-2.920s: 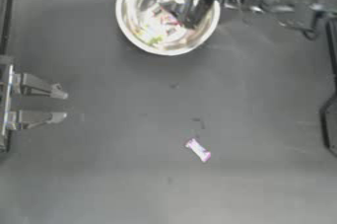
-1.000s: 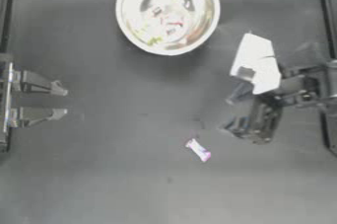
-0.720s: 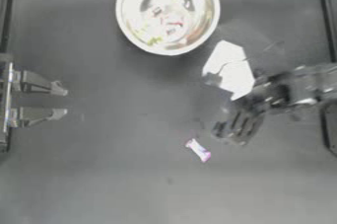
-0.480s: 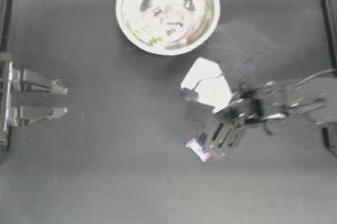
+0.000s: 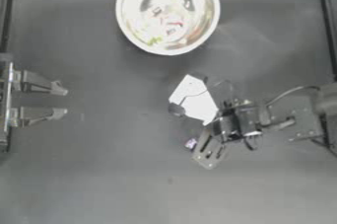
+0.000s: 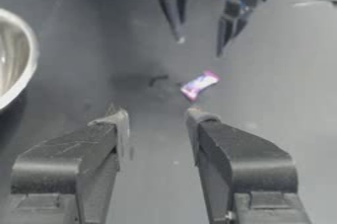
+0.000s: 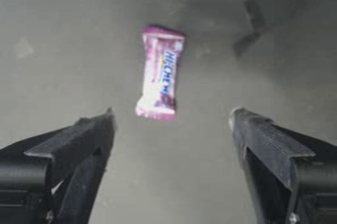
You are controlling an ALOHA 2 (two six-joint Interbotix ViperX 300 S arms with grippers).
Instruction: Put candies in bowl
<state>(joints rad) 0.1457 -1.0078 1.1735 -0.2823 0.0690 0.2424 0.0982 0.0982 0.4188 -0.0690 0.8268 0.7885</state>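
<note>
Right gripper (image 5: 205, 153) low over the table's centre-right, jaws spread wide, pinching nothing. Purple-white candy (image 7: 160, 72) flat on the dark table (image 5: 99, 168) just ahead of the fingertips, untouched, lengthwise between them. Bowl (image 5: 167, 12) well apart at twelve o'clock, several candies inside. Left gripper (image 5: 59, 100) parked at nine o'clock, jaws apart, empty.

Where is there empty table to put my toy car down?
Bare table lies between the bowl and the parked left hand, and all along the near edge. It is crowded where the right hand hangs open above the purple candy.
</note>
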